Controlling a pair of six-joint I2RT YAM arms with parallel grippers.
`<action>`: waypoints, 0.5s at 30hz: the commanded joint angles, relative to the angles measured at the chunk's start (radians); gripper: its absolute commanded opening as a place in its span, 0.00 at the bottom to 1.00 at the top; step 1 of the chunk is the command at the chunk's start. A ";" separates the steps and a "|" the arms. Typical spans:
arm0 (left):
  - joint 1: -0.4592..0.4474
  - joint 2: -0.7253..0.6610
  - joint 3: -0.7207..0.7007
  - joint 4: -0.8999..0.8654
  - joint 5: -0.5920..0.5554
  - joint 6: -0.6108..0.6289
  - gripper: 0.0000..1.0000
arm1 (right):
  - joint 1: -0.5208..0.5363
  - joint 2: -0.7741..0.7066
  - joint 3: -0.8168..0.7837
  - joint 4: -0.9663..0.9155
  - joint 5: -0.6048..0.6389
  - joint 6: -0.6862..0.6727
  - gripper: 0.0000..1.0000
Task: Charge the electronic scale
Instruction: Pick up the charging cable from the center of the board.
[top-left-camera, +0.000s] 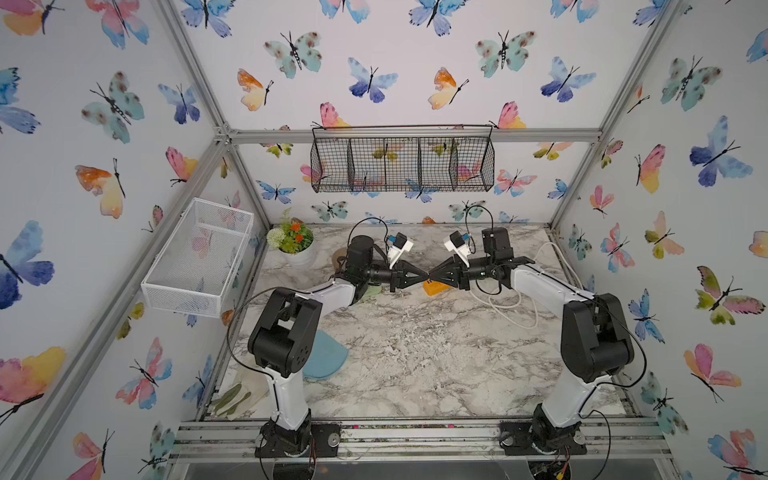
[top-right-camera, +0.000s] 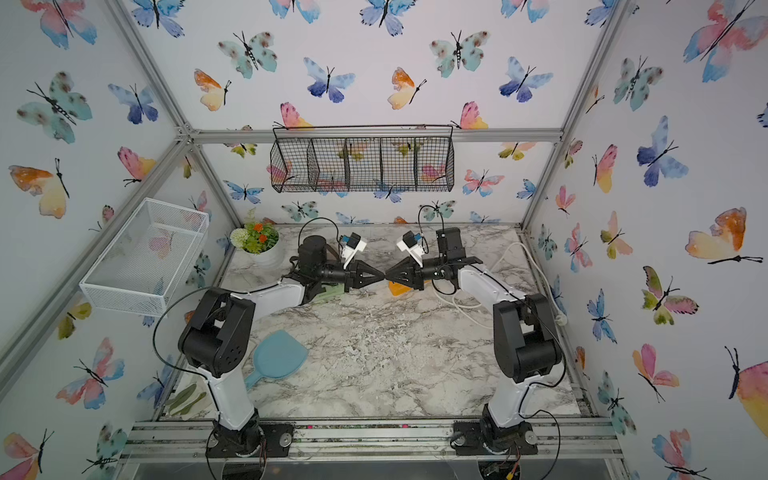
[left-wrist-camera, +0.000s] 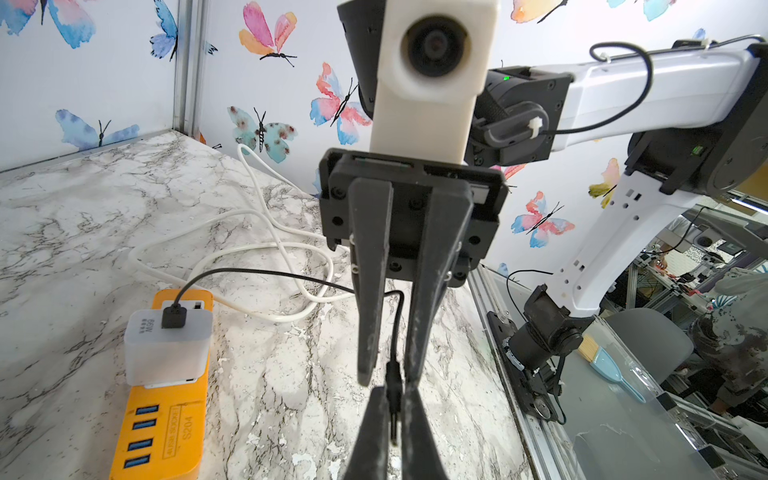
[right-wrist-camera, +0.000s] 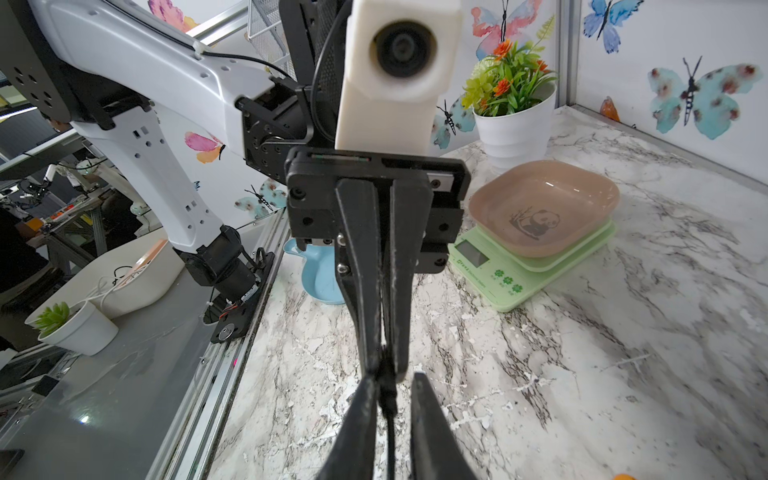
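My two grippers meet tip to tip above the middle of the marble table in both top views. The left gripper (top-left-camera: 424, 277) (left-wrist-camera: 392, 384) is shut on the plug end of a thin black cable (left-wrist-camera: 270, 272). That cable runs from a white charger cube (left-wrist-camera: 166, 345) on the orange power strip (left-wrist-camera: 162, 415). The right gripper (top-left-camera: 432, 277) (right-wrist-camera: 394, 375) straddles the same cable just behind the plug. The cable lies against one finger, with a gap to the other. The electronic scale (right-wrist-camera: 515, 266), light green with a tan bowl (right-wrist-camera: 544, 203), stands beside the left arm, mostly hidden under it in both top views.
A white power cord (top-left-camera: 515, 307) loops on the table by the right arm. A potted plant (top-left-camera: 293, 245) stands at the back left, and a blue paddle-shaped dish (top-left-camera: 324, 357) lies near the left arm's base. A white mesh basket (top-left-camera: 195, 257) and a black wire basket (top-left-camera: 401, 164) hang on the walls.
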 joint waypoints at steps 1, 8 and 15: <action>-0.006 -0.013 0.030 0.023 0.028 -0.008 0.07 | 0.002 0.011 -0.014 0.011 -0.027 0.001 0.15; -0.007 -0.011 0.031 0.055 0.024 -0.033 0.07 | 0.002 0.016 -0.013 0.030 -0.029 0.022 0.05; -0.008 -0.046 -0.002 0.044 -0.060 -0.041 0.60 | 0.002 -0.001 -0.030 0.081 0.016 0.078 0.02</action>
